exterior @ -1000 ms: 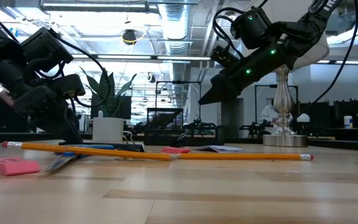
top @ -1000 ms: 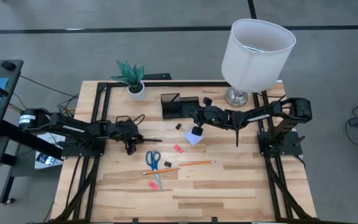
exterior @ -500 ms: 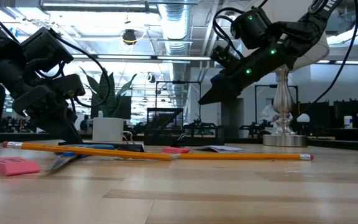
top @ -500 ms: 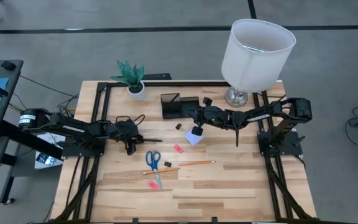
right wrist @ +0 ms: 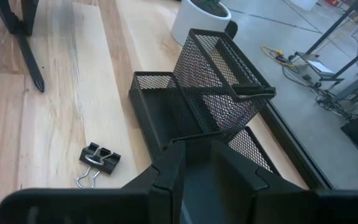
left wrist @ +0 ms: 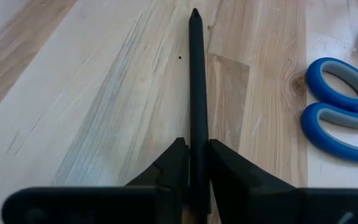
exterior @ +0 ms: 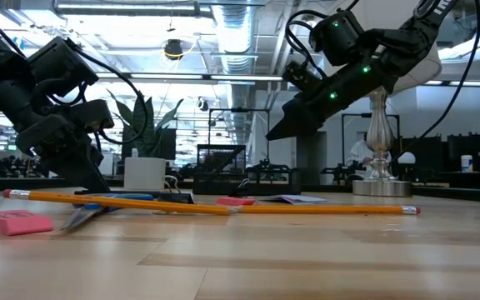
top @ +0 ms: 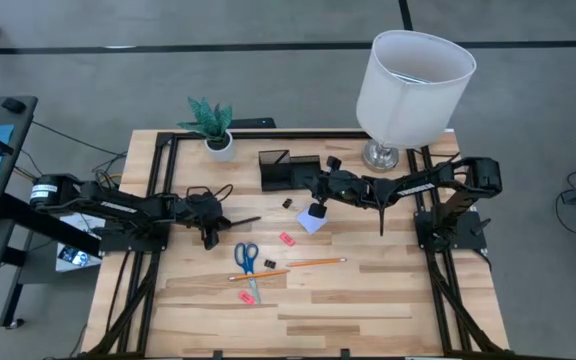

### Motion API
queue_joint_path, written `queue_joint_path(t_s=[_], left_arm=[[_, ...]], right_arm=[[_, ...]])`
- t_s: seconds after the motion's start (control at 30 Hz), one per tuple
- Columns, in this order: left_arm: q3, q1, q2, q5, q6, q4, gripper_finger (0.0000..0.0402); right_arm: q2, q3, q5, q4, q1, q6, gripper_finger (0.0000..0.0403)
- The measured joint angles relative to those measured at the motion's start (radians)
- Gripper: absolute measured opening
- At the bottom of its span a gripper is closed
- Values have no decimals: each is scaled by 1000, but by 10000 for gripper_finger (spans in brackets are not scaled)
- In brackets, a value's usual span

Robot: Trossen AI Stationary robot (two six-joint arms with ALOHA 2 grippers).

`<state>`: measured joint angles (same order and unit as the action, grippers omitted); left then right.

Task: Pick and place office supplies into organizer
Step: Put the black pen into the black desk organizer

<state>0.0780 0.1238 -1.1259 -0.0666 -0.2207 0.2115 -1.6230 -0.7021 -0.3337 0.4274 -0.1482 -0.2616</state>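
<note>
One scissors (top: 247,256), two pencils (top: 316,261), three erasers (top: 287,239).

Black pen (left wrist: 197,93), blue-handled scissors (left wrist: 340,118), black mesh organizer (right wrist: 210,93), orange pencils (top: 316,262).

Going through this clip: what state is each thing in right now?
Left gripper: fingers shut on the pen.
Pen: gripped at one end, low over the table.
Scissors: blades closed, flat on the table.
Pencils: loose on the table.
Clip: loose beside the organizer.
Organizer: upright, tray compartment empty.
Right gripper: raised above the table.
</note>
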Motion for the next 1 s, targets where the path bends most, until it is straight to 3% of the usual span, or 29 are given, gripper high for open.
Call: queue_joint_path(t_s=[0.63, 1.0], left_arm=[[20, -1, -2, -4, 60, -9, 56], [112, -2, -4, 21, 169, -136, 57]], right_arm=[[0, 0, 0, 0, 0, 0, 75], [0, 0, 0, 0, 0, -1, 75]])
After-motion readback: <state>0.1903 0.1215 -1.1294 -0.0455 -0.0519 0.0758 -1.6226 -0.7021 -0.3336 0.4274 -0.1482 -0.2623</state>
